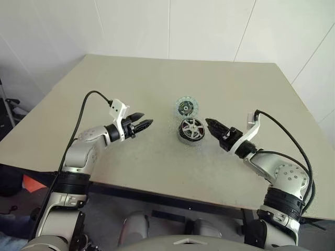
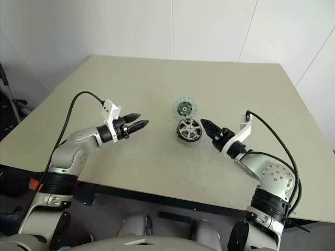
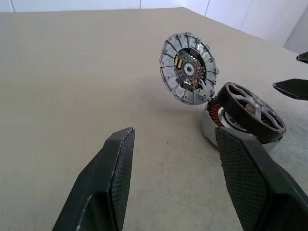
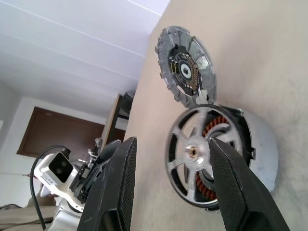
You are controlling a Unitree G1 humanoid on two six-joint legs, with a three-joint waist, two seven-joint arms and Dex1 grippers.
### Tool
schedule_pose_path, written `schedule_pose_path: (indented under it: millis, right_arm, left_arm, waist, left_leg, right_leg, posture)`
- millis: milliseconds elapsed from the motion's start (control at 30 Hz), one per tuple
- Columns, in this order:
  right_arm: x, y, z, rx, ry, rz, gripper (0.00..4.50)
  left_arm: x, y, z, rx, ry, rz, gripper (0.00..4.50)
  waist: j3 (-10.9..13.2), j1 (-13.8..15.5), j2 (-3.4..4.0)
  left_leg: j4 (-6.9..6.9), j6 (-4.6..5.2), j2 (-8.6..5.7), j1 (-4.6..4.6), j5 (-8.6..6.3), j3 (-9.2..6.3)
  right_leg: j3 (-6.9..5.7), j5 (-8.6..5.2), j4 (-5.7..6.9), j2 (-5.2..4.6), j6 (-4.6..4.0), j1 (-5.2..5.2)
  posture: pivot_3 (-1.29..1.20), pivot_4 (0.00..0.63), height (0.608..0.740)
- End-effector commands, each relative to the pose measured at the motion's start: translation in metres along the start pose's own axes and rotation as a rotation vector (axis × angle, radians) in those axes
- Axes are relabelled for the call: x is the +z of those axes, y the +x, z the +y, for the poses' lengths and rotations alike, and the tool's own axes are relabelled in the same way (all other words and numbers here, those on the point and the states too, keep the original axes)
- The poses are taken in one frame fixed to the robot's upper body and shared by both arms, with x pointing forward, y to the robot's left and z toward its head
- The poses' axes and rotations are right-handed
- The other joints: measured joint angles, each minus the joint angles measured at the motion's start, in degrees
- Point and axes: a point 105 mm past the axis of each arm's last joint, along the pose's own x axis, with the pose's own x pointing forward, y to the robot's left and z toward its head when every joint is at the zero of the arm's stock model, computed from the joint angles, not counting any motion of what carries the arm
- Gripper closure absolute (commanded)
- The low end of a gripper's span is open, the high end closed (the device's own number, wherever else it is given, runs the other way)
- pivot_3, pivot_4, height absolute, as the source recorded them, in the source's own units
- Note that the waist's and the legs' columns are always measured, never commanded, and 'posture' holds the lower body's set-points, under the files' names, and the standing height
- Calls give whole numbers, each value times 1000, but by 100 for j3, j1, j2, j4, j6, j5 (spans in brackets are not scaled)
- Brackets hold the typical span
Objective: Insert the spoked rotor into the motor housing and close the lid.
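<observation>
Plainly the spoked rotor sits in the mouth of the motor housing, slightly tilted, copper windings showing between its arms. The lid, a grey ribbed disc, stands on edge at the housing's far rim (apparently hinged there). All of it looks like rigid, smooth metal, probably heavy for its size. The lid's exposed centre looks delicate, so take it by the rim. The left gripper hovers spread and empty to the left, and the right gripper likewise just right of the housing. The beige table is flat and matte, with white walls behind.
</observation>
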Motion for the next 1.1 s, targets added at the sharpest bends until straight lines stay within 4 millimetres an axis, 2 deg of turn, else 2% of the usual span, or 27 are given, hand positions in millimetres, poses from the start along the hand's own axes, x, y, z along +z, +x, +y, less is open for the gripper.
schedule_pose_path:
  millis: [33,133,267,400,467,533,700,767,867,900,1033,1100]
  right_arm:
    - [13,5,26,99,-123,-28,1847]
    - [7,11,34,129,-202,13,1847]
    - [-5,21,34,125,-332,80,1847]
    - [-15,31,16,50,-537,144,1847]
    - [-16,38,-4,-34,-661,161,2271]
    - [-22,41,-14,-48,-786,201,2730]
    - [-34,46,-10,18,-899,236,4481]
    - [-42,44,-12,36,-905,273,4481]
    - [-51,42,-31,-25,-964,328,4481]
    - [-52,42,-31,-24,-958,322,4481]
    - [-36,47,7,112,-862,189,4481]
    - [-29,47,22,164,-914,161,4481]
  left_arm:
    - [16,0,1,-6,49,-45,1683]
    - [17,0,1,-6,51,-45,1683]
    - [18,0,1,-2,51,-50,1683]
    - [18,-1,2,4,51,-53,1683]
    - [18,-1,2,7,51,-54,1683]
    - [17,-1,2,10,51,-54,1683]
    - [18,-2,3,17,51,-57,1683]
    - [18,-3,3,18,51,-58,1683]
    - [18,-3,4,23,50,-59,1683]
    - [18,-3,4,24,50,-60,1683]
    - [17,-3,4,27,49,-59,1683]
    - [16,-3,4,27,49,-58,1683]
  waist:
    - [0,0,0]
    - [0,-2,0]
    - [0,-3,0]
    - [0,-2,-2]
    - [-1,-2,-4]
    - [-1,-3,-4]
    - [-1,-32,-6]
    - [-2,-71,-8]
    - [-7,-132,-15]
    - [-10,-145,-20]
    - [-14,-171,-28]
    - [-14,-168,-28]
  left_leg:
    - [0,0,0,-1,0,0]
    - [-1,1,-1,-3,0,0]
    - [-6,0,0,-4,0,0]
    - [-5,1,-2,-7,0,-1]
    - [-5,1,-2,-7,0,-1]
    - [-4,1,-2,-7,0,-1]
    - [-3,2,0,-6,0,-1]
    - [-3,3,0,-6,0,-1]
    - [-2,4,1,-7,-1,-2]
    - [-2,4,1,-7,-1,-2]
    - [-1,5,4,-2,-1,-2]
    - [2,6,4,-2,-2,-1]
  right_leg:
    - [0,0,-1,0,0,0]
    - [0,0,-3,0,0,-1]
    - [0,0,-3,2,0,0]
    - [0,0,-5,1,0,0]
    - [-1,-1,-5,1,1,0]
    - [-1,-1,-4,1,0,1]
    - [-1,-1,-3,2,0,1]
    - [0,-1,-1,3,-1,2]
    - [1,-1,1,4,-2,5]
    - [1,-1,2,4,-2,7]
    - [2,-2,2,6,-4,18]
    - [2,-1,4,6,-4,16]
  posture:
    - [0,0,740]
    - [0,0,740]
    - [0,0,740]
    - [0,0,740]
    - [0,0,740]
    - [0,0,740]
    - [0,0,740]
    - [0,0,740]
    - [0,0,740]
    - [0,0,740]
    - [0,0,740]
    - [0,0,740]
